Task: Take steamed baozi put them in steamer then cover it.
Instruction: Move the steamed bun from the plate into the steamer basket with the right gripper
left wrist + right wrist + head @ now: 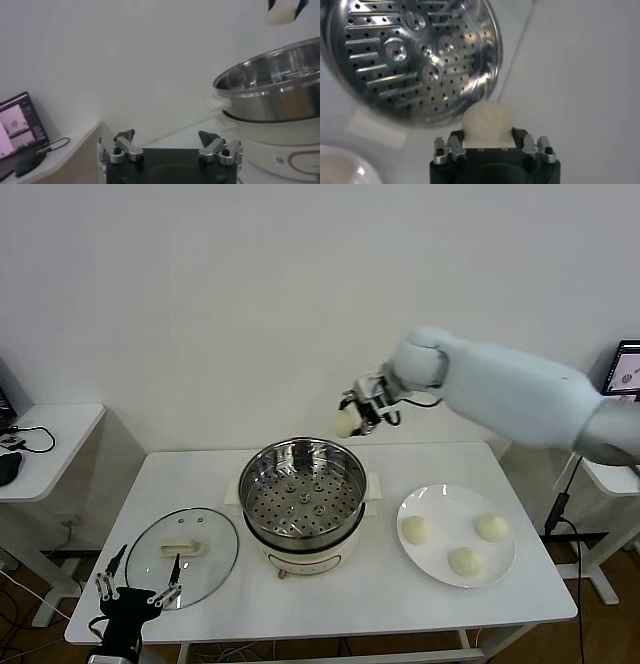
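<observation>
**Above the steamer's far rim: first bun in the air, nothing loaded yet**

Over the far right edge of the steamer (pixel 303 489), the right gripper (pixel 352 421) pinches one bun (pixel 346 424) between its fingers, raised well clear of the rim and not yet over the pot's middle. Right wrist view confirms it: the bun (pixel 487 125) sits clamped between the jaws, with the perforated tray (pixel 412 55) below and off to one side.

Tray looks bare, no bun inside. So zero of four are placed; this one is in transit.

Right of the steamer, the plate (pixel 440 574) holds three more buns (pixel 416 530), (pixel 491 527), (pixel 463 561), all apart from each other.

Left of the steamer, the lid (pixel 182 556) lies flat on the table (pixel 330 609), handle up, untouched.

Left gripper (pixel 137 586) is parked near the front-left of the steamer, by the lid's near edge, jaws spread wide and holding nothing; left wrist view shows both fingers (pixel 123 143) apart with an empty gap.

Left to do, by my read: lower and release this bun onto the tray, fetch the other three, then set the lid on. Early stage.
</observation>
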Controlling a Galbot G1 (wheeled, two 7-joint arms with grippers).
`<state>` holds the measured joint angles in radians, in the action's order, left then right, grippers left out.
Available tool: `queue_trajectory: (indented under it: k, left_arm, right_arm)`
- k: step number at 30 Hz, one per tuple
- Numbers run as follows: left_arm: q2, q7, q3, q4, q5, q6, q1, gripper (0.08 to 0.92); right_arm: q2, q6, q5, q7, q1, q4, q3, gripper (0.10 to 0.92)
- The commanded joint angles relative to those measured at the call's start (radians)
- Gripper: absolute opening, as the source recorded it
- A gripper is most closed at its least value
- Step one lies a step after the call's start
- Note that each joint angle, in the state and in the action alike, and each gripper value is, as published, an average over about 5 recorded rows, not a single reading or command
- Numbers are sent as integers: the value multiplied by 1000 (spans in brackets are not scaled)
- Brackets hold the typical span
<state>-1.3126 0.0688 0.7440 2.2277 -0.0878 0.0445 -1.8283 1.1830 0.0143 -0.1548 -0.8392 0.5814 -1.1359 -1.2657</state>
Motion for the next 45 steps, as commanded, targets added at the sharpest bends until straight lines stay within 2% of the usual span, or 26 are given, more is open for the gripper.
queue_trajectory:
  k: [1, 7, 15, 32, 35, 40, 45]
  left_arm:
    - [-1, -1, 10, 9, 1, 1, -1, 823]
    - [-3, 0, 21, 12, 5, 1, 0, 823]
    - [-8, -1, 22, 16, 5, 1, 0, 823]
    - [-10, -2, 19, 11, 5, 2, 12, 823]
    - [-11, -2, 20, 11, 5, 2, 13, 823]
    - [-11, -2, 20, 11, 6, 2, 13, 823]
    - [-13, -3, 17, 14, 5, 2, 13, 823]
  right_arm:
    - [146, 112, 81, 15, 10, 66, -51, 611]
    - [189, 188, 190, 20, -36, 125, -59, 611]
    - [203, 238, 245, 20, -98, 135, -65, 611]
    - [244, 352, 418, 70, -190, 274, -18, 624]
    - [248, 361, 414, 87, -195, 287, -11, 669]
    - [236, 360, 394, 89, -177, 268, -11, 793]
    - [202, 336, 336, 55, -103, 224, -16, 822]
